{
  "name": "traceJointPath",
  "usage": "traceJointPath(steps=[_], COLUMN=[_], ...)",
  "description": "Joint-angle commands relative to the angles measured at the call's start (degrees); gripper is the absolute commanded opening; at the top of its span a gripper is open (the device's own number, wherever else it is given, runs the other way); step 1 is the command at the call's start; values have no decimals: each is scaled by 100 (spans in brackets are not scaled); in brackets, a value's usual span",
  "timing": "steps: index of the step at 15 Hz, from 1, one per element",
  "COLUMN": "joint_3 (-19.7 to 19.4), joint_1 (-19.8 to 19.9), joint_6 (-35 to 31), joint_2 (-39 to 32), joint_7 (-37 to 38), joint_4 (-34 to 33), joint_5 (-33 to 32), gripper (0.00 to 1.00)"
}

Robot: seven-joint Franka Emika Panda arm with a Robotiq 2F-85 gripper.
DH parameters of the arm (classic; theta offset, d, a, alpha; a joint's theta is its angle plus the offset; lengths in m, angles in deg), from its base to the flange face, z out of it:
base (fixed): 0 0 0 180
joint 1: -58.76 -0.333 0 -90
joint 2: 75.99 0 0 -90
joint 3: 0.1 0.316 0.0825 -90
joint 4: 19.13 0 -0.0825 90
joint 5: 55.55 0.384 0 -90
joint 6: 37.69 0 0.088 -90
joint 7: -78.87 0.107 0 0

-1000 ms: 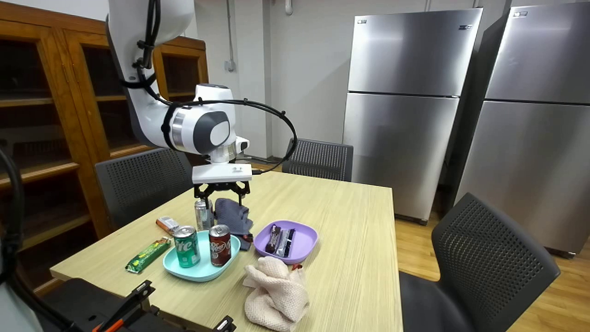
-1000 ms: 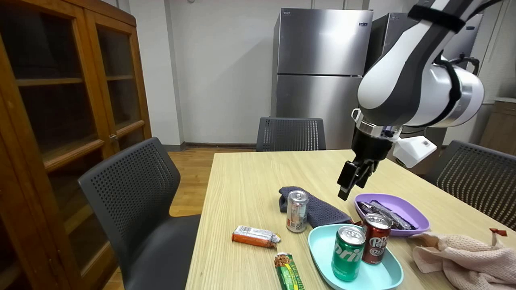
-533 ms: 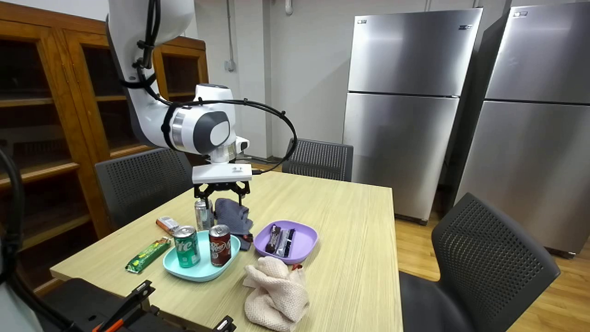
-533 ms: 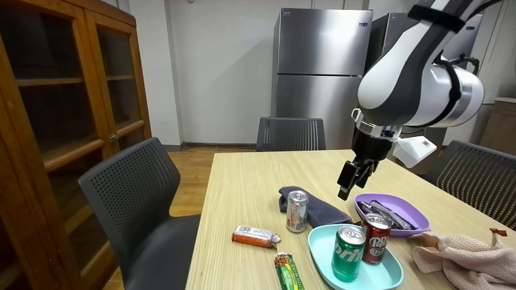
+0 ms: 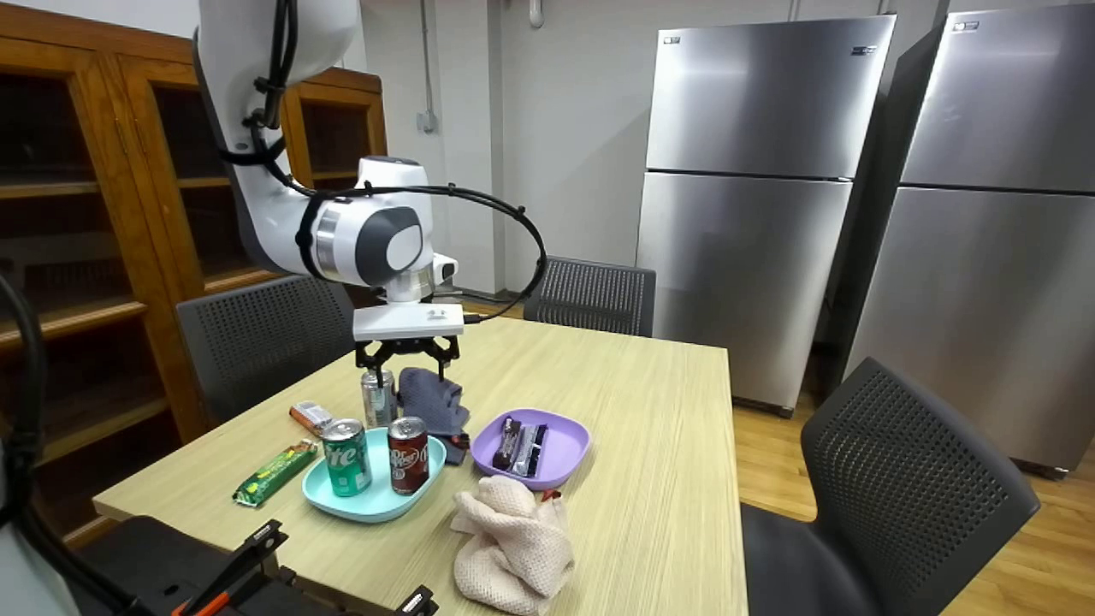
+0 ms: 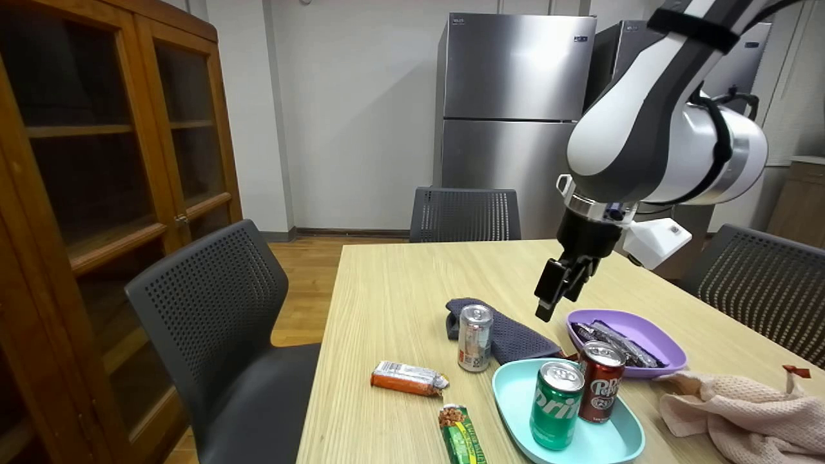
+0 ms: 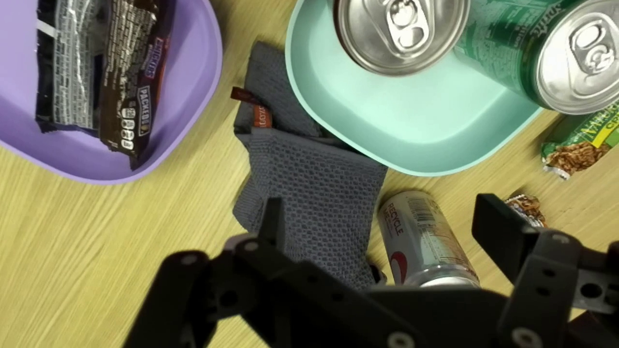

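We have the surface (image 5: pixel 650 411), end effector (image 7: pixel 379 212) above it, spread wide, holding nothing.
Resting below: gray cloth (image 7: pixel 319 203), likely light and floppy, best pinched at a fold; upright silver can (image 7: pixel 425 237) just beside it, probably slippery and easily dented, we'd grip mid-body gently; weight unclear.

Bright light, sheen on refrigerator (image 5: pixel 753 214), soft wall (image 6: pixel 341 109) shadow

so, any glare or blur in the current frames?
In an exterior view, bright bands on both steel refrigerators; in the wrist view, the green can glints on top, the gray cloth shows crisp weave, the gripper looks dark and slightly soft.
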Motion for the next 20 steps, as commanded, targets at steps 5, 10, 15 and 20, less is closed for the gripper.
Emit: traceJointPath(steps=[5, 10, 15, 20], joint_3=[101, 17, -150, -555], joint_1=[-442, -793, -1115, -1547], joint_6=[33, -49, -12, 160], joint_2=[-370, -748, -1092, -1417], joint_7=[-138, 0, 133, 339], joint_4=[-696, -1173, -1548, -1878], joint_5=[-247, -593, -931, -1309], gripper=[100, 100, 100, 100])
